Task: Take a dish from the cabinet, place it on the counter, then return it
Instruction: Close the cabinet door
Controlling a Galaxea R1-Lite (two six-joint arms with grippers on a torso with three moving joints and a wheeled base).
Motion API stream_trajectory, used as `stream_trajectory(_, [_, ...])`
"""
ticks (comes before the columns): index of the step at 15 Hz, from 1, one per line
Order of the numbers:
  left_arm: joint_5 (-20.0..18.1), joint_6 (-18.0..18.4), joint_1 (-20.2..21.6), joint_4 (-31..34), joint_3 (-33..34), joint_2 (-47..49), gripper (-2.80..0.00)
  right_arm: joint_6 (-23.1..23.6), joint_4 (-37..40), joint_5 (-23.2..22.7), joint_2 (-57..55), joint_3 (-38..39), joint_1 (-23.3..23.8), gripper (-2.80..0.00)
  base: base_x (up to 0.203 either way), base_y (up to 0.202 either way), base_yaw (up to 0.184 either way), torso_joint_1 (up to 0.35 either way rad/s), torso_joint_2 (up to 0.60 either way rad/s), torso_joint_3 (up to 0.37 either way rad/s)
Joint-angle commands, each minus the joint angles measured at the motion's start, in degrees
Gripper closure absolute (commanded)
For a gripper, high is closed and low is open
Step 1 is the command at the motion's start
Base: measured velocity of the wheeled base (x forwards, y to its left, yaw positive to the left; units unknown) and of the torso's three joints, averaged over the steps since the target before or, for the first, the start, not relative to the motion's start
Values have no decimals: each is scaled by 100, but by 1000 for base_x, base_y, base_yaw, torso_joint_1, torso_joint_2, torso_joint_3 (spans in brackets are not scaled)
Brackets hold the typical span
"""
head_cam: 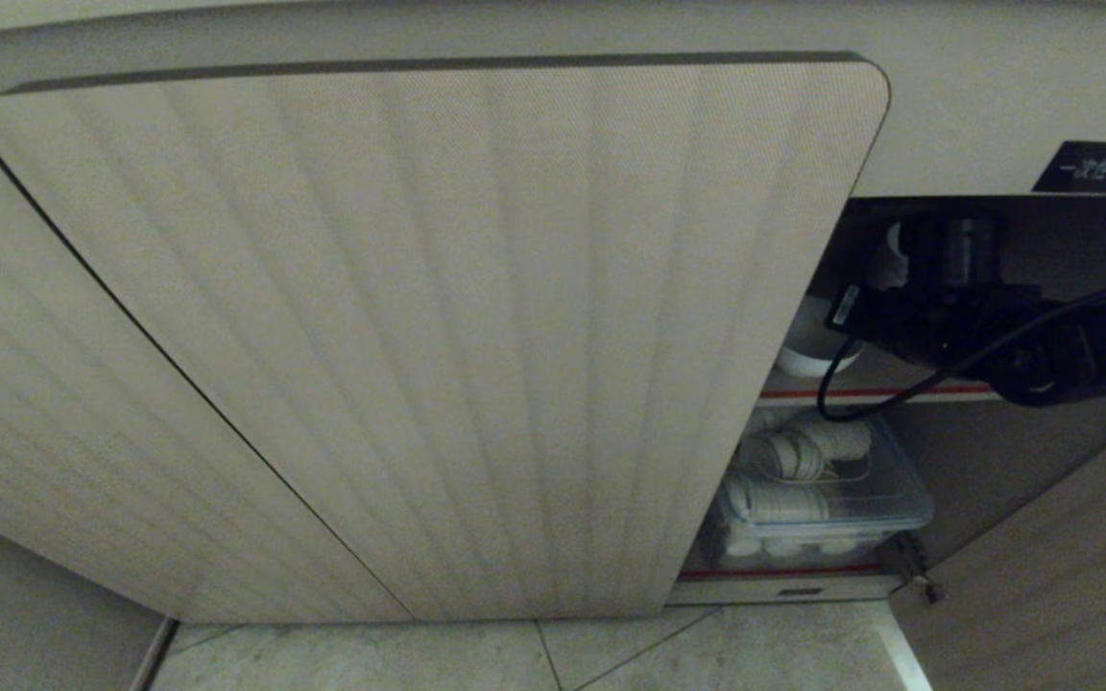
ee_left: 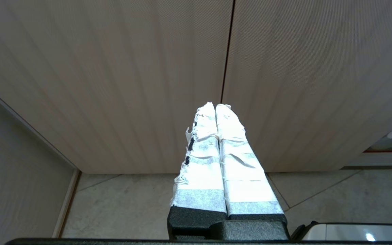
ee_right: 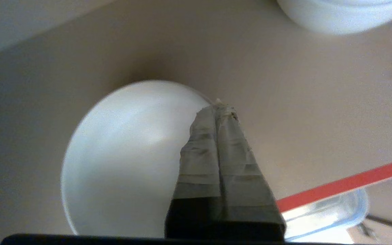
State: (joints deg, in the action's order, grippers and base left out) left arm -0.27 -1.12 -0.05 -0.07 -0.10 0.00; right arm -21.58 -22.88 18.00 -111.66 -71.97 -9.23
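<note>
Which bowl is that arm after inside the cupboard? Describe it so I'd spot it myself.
Look into the open cabinet, on its upper shelf with the red-striped edge. The dish is the plain white bowl standing alone there, the right gripper shut and empty at its rim. Another white bowl sits apart, untouched.

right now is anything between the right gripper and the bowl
Nothing visible. The right gripper is shut, its tips at the rim of the bowl on the shelf. The left gripper is parked outside the cabinet.

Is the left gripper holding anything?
No: the left gripper is shut on nothing, pointing at the closed ribbed doors.
</note>
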Motion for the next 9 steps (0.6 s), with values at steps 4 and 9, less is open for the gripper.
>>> stream_trajectory(4, [0,-2,-4,-1,1,0,0,-4,-300,11,218,484,-1,0,0,0,0,0,0,0])
stream_trajectory(9, [0,-2,-4,-1,1,0,0,-13,-475,2,434,796,-9,0,0,0,0,0,0,0])
